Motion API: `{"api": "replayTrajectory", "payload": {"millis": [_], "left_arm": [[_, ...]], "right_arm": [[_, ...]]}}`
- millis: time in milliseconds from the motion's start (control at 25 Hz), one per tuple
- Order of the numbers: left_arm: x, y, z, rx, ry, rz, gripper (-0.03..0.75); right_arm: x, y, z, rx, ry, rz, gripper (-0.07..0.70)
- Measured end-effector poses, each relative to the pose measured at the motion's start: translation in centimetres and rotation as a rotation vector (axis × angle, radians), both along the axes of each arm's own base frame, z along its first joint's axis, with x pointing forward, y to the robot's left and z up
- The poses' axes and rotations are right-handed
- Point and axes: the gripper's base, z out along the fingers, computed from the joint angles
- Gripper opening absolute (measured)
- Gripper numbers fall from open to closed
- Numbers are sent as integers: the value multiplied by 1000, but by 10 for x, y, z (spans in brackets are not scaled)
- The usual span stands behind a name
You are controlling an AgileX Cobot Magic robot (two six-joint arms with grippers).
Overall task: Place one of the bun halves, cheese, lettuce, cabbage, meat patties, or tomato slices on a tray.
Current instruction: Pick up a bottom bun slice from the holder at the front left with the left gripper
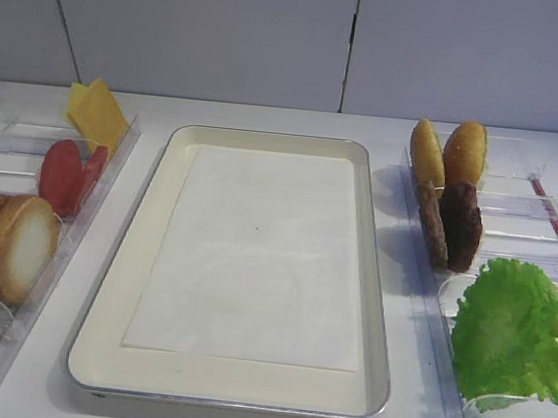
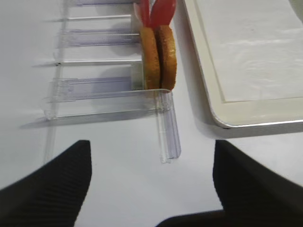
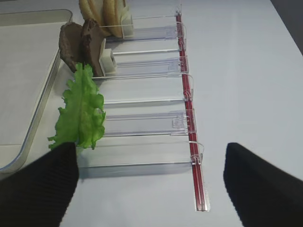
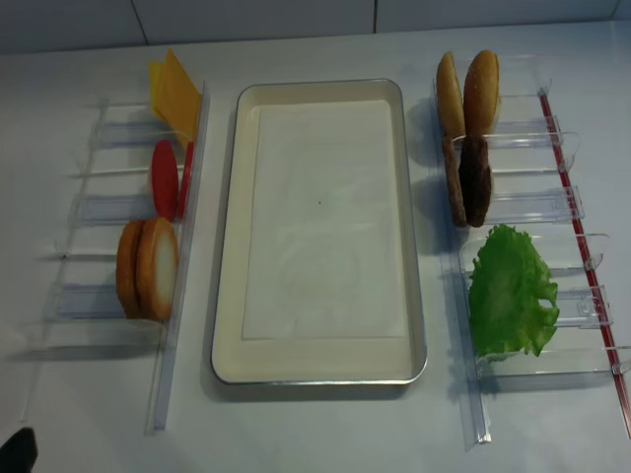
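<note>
Lettuce (image 3: 81,111) stands in the clear holder (image 3: 142,124) right of the bare tray (image 1: 133,284), untouched; right gripper (image 3: 149,182) spread wide, left gripper (image 2: 151,182) likewise, so lower squarely and pinch the leaf's upper edge.

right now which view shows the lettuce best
The realsense high view: the whole lettuce shows from above in its holder. The other high view crops its edge; the right wrist sees it edge-on; the left wrist misses it.
</note>
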Motion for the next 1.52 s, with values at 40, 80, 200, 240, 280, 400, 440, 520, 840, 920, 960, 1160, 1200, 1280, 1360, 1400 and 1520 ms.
{"api": "replayTrajectory", "payload": {"millis": [40, 80, 200, 240, 280, 400, 440, 520, 840, 920, 960, 1160, 1200, 1280, 1360, 1400, 1520], "left_arm": [[4, -2, 4, -14, 17, -11, 494], [7, -4, 8, -28, 33, -21, 494], [19, -12, 18, -90, 87, -64, 494], [24, -14, 21, -108, 106, -73, 494], [29, -16, 25, -122, 124, -82, 494], [44, -19, 30, -135, 183, -87, 494], [50, -20, 32, -138, 205, -88, 494], [62, -21, 33, -141, 247, -86, 494], [113, -25, 29, -129, 429, -78, 494], [129, -27, 26, -126, 478, -87, 494], [137, -28, 25, -122, 503, -93, 494], [180, -33, 25, -125, 580, -103, 494], [186, -33, 25, -125, 591, -103, 494], [193, -34, 25, -124, 599, -103, 494], [203, -35, 23, -122, 616, -103, 494], [207, -35, 22, -122, 623, -102, 494], [214, -36, 20, -121, 636, -103, 494]], "right_arm": [[0, 0, 0, -3, 0, 2, 636], [0, 0, 0, -6, 0, 3, 638], [0, 0, 0, -8, -1, 3, 641], [0, 0, 0, -8, -1, 3, 641], [0, 0, 0, -17, -1, 8, 641], [0, 0, 0, -46, -4, 24, 641], [0, 0, 0, -52, -4, 28, 641], [0, 0, 0, -61, -5, 34, 641], [0, 0, 0, -68, -6, 38, 641], [0, 0, 0, -68, -6, 38, 641], [0, 0, 0, -68, -6, 38, 641], [0, 0, 0, -70, -6, 39, 625], [0, 0, 0, -70, -6, 39, 618], [0, 0, 0, -70, -6, 39, 612], [0, 0, 0, -70, -6, 39, 594], [0, 0, 0, -70, -6, 39, 587], [0, 0, 0, -70, -6, 39, 562]]}}
